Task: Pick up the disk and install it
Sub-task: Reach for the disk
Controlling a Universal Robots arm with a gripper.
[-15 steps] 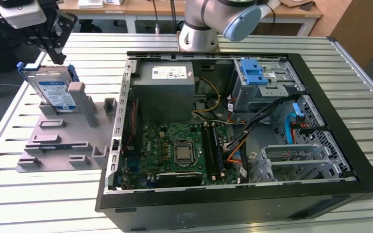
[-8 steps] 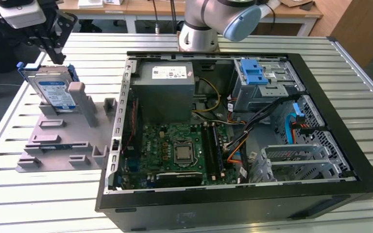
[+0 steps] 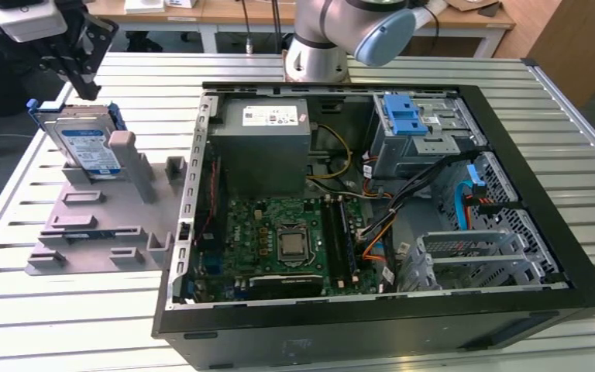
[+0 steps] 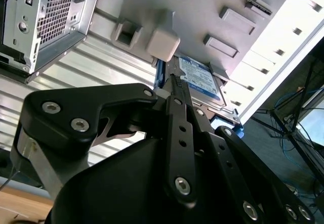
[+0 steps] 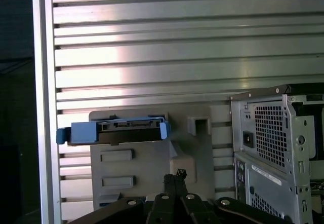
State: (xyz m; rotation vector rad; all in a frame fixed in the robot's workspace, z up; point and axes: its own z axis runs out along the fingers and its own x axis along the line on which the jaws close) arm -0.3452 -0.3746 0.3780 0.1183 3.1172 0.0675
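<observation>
My fingers (image 4: 178, 89), pinched together on nothing, hover over the disk (image 4: 200, 79); lowered so, they'd knock it off its stand (image 4: 212, 11).

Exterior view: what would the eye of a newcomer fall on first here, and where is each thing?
First comes the big black computer case, lying open in the middle of the table with its green motherboard exposed. At the exterior view's left, the disk with blue rails stands on edge in a grey stand, and the gripper hangs just above it.
</observation>
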